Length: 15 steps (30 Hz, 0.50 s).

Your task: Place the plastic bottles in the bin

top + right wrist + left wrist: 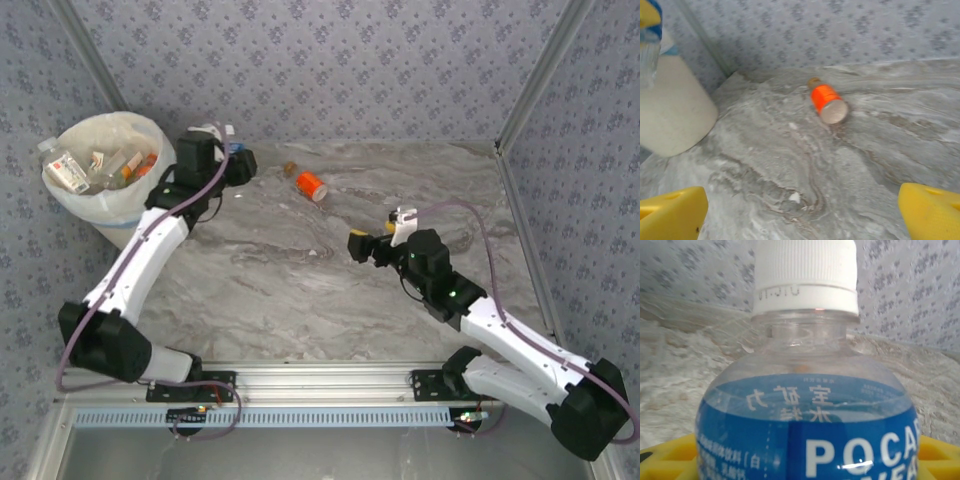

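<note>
Plastic bottles [95, 165], several of them, lie in the bin [105, 215]. Your left gripper [225, 145] is clamped on a blue-labelled bottle [805, 415] near the rim, not yet over it. Next, carry it above the liner and release. 1 orange bottle [827, 102] lies on the grey marbled table [300, 290] ahead of your right gripper [800, 215], whose jaws stand apart. Patterned walls [350, 70] enclose 3 sides.

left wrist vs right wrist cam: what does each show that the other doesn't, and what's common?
Left wrist: close-up of the blue-label bottle, white cap up, between yellow fingers. Right wrist: orange-label bottle lying on the marble table, the bin at left, jaws wide open. Both: the patterned wall.
</note>
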Each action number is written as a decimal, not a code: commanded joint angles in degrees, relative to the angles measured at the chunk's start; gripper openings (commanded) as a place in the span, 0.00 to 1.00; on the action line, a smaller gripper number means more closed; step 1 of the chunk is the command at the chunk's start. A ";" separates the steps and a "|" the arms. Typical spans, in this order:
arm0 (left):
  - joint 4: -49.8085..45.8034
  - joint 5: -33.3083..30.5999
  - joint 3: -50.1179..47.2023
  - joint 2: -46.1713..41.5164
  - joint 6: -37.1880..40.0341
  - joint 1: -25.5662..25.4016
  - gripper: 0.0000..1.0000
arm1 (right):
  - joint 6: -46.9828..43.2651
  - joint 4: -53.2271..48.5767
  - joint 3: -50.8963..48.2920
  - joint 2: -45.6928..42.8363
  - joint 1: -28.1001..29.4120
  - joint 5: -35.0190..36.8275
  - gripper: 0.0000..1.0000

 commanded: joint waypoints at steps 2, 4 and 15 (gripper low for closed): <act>-5.33 1.15 3.07 -5.04 3.92 2.92 0.53 | -6.06 5.61 4.39 3.44 1.87 -7.66 1.00; -6.85 1.22 4.20 -6.34 5.54 4.08 0.53 | -6.98 6.52 5.69 5.17 2.86 -8.61 1.00; -7.51 -6.78 14.55 -5.61 6.38 19.18 0.53 | -8.72 7.46 10.45 10.20 5.58 -8.70 1.00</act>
